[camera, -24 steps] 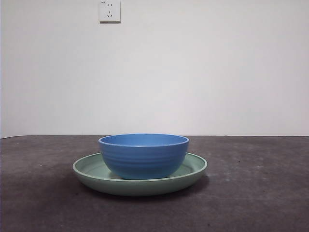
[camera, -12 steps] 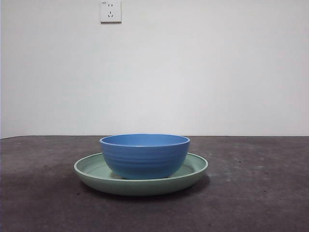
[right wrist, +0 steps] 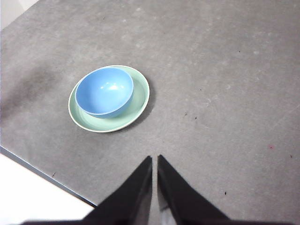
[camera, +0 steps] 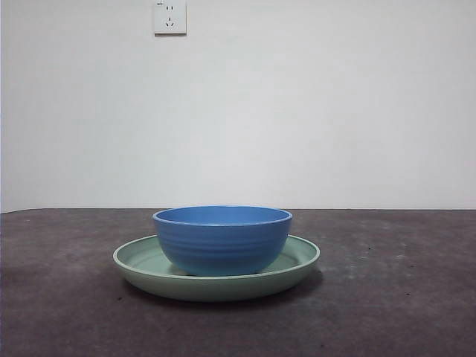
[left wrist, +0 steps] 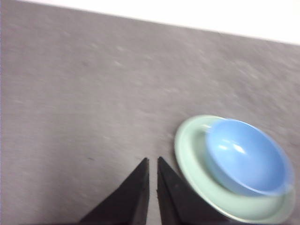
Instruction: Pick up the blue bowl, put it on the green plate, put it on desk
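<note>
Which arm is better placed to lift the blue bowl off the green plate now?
Probably left. The left gripper, jaws shut, hangs well away from the green plate holding the blue bowl. The right gripper, also shut, sits farther off.

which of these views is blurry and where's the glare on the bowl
Left wrist view: motion-smeared throughout, desk texture streaked, blue bowl and green plate soft-edged. Right wrist view: sharp, with a white highlight inside the bowl and the plate's shadow on one side. Front view: crisp, evenly lit, soft shadow under the plate.
</note>
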Motion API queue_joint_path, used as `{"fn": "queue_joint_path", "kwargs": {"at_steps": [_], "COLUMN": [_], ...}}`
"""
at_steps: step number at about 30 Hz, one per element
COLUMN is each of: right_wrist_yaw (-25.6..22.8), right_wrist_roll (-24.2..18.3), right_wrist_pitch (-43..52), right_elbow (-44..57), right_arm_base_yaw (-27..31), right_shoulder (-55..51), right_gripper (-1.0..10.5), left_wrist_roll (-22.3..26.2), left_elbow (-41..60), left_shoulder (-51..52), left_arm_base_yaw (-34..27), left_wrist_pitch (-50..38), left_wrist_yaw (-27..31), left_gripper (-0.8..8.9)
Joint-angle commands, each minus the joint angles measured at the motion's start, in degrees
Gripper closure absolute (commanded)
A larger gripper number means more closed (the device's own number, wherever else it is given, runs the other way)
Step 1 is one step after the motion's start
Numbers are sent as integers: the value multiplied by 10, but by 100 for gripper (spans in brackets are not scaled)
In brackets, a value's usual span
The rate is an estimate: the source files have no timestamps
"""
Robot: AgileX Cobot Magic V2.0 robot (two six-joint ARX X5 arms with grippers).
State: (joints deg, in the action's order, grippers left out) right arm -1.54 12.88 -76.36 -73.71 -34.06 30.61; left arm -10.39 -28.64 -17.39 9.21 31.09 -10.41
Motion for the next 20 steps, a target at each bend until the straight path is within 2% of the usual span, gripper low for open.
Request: {"fn": "queue_joint_path", "kwargs": {"at_steps": [1,4,9,13,20], "right_wrist_yaw": [0,0,0,0,0], "right_wrist_roll": [3,3,3,3,3], "right_wrist_pitch": [7,7,7,7,7], "right_elbow": [-10,-10,-10,-10,-10], "right_arm_base_yaw": [-4,-4,-4,-4,-4], "right_shoulder": [3,3,3,3,3], "right_gripper": [933,933,933,933,933], "left_wrist_roll": [41,67,68,68,83], "left_elbow": [59,130,222,256,277], "left_shoulder": [36,75,137,173,172], "left_arm_base_yaw": [-23,-41,-61,-80,-91], "left_wrist_pitch": [-61,-118,-168,-170,-201], "left_wrist_yaw": [4,17,30,38,47], "left_gripper": [786,786,786,786,786]}}
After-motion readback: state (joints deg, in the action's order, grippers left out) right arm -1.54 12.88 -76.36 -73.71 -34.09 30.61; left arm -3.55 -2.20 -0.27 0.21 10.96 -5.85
